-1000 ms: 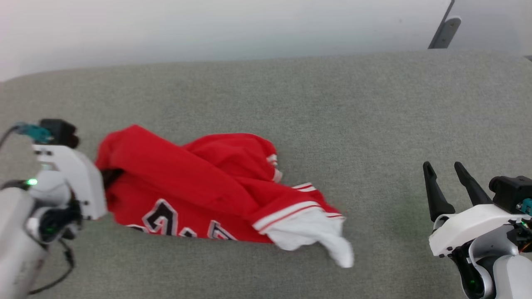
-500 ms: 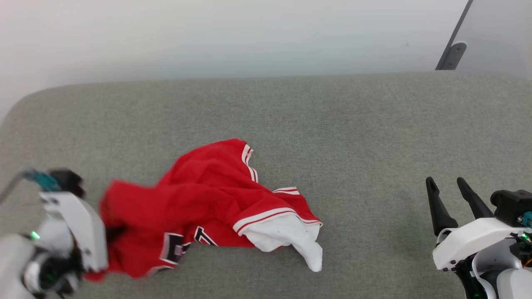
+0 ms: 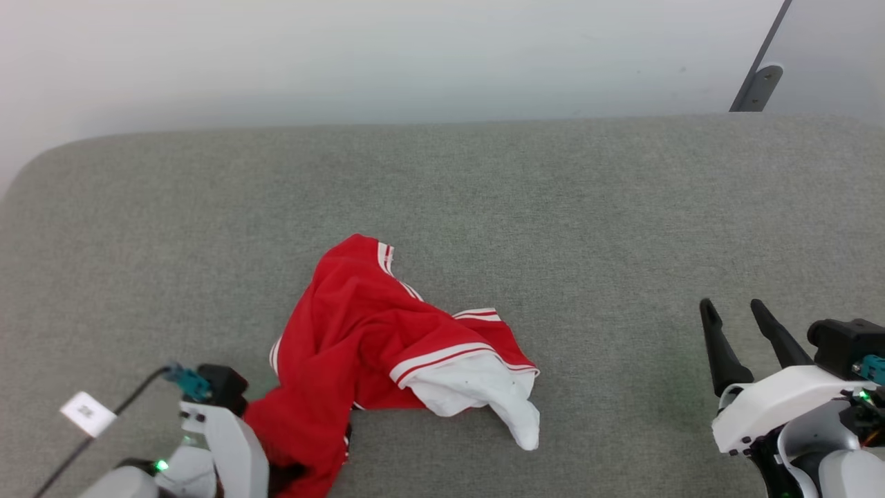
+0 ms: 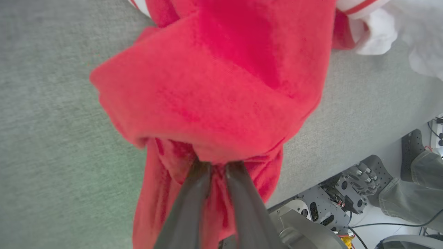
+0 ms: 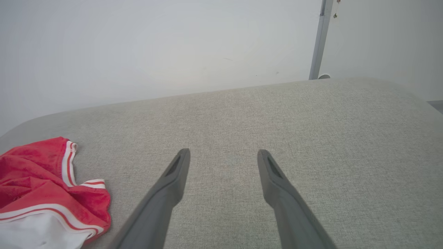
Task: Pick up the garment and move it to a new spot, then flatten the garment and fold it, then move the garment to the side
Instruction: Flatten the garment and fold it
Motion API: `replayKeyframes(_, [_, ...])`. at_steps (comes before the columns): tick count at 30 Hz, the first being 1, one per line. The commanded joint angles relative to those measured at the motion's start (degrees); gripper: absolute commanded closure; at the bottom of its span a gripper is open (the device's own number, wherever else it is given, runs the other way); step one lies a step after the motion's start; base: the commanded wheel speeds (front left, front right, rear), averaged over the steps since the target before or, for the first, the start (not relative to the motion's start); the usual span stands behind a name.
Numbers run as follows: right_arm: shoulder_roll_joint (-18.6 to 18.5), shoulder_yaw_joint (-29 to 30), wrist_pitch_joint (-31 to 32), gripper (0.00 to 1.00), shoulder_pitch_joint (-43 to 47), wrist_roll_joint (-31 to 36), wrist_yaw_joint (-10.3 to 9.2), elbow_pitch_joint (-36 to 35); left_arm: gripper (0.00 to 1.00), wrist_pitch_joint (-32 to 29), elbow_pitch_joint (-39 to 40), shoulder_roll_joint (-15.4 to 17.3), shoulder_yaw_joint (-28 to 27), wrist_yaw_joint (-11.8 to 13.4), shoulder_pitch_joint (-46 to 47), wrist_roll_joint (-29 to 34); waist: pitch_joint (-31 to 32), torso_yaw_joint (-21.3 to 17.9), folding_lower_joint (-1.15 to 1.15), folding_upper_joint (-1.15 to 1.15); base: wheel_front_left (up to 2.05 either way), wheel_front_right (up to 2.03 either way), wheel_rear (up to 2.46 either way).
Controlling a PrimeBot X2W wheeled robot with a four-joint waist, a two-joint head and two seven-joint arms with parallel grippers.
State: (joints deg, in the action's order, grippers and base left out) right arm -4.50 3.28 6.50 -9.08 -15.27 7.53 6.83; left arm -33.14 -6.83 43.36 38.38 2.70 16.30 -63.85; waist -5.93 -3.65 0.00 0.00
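Crumpled red jersey shirt with white sleeves [image 3: 359, 339] lies bunched on grey fabric surface [image 3: 588, 207], toward its front left. Left gripper [image 4: 216, 166] is clamped on the shirt's red cloth. Right gripper [image 3: 730, 308] has fingers apart, empty, well off to the right.

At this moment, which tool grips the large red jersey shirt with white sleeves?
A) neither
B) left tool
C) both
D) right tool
B: in the left wrist view the left tool pinches a bunch of the large red jersey shirt, while the right tool stands open over the grey fabric surface, away from the shirt.
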Motion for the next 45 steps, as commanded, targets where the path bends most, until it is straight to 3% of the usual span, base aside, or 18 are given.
replayKeyframes(1, [0.2,-0.5,-0.2,0.00,-0.8,-0.3,-0.08,0.1,0.58,0.2,-1.1,-1.0,0.5,-0.6,0.0,0.2,-0.1,-0.2,0.00,0.00,0.00,0.00,0.00])
replayKeyframes(2, [0.2,-0.7,-0.2,0.00,-0.9,-0.3,-0.08,0.2,0.42,0.2,-1.7,-1.3,0.7,-0.9,0.2,0.2,-0.1,-0.4,0.00,0.00,0.00,0.00,0.00])
replayKeyframes(3, [0.3,-0.9,-0.2,0.00,-0.9,-0.3,-0.08,0.3,0.00,0.3,-2.3,-1.6,0.7,-1.1,0.7,0.2,-0.2,-0.5,0.00,0.00,0.00,0.00,0.00])
replayKeyframes(9, [0.0,-0.9,-0.3,0.00,-1.2,-0.7,-0.08,0.2,0.00,-1.3,-1.6,-0.1,-0.9,-2.0,4.0,-0.6,-0.4,-1.2,0.00,0.00,0.00,0.00,0.00])
replayKeyframes(16, [0.1,-1.1,-0.9,0.00,-1.1,-0.9,-0.08,-0.4,0.00,-5.7,3.5,3.4,-3.6,-0.7,8.4,-2.7,-0.5,-2.4,0.00,0.00,0.00,0.00,0.00])
replayKeyframes(24, [0.4,-2.4,-1.6,0.00,-1.8,-0.9,-0.08,-1.1,0.00,-7.5,5.7,4.4,-5.4,0.6,15.1,-1.0,-1.2,-4.6,0.00,0.00,0.00,0.00,0.00])
replayKeyframes(30, [0.7,-3.5,-2.3,0.00,-2.8,-1.4,-0.08,-0.7,0.00,-3.8,-0.4,2.0,-5.1,-1.3,20.1,3.0,-2.7,-6.9,0.00,0.00,0.00,0.00,0.00])
replayKeyframes(36, [0.9,-4.6,-2.9,0.00,-3.8,-1.8,-0.08,-0.2,0.00,-4.1,-8.9,-0.4,-2.4,-4.0,22.2,4.9,-4.6,-9.2,0.00,0.00,0.00,0.00,0.00])
replayKeyframes(45, [1.2,-5.3,-3.9,0.00,-5.0,-1.8,-0.08,0.3,0.00,-1.3,-21.2,-2.7,0.2,-6.5,23.8,8.2,-6.1,-10.5,0.00,0.00,0.00,0.00,0.00])
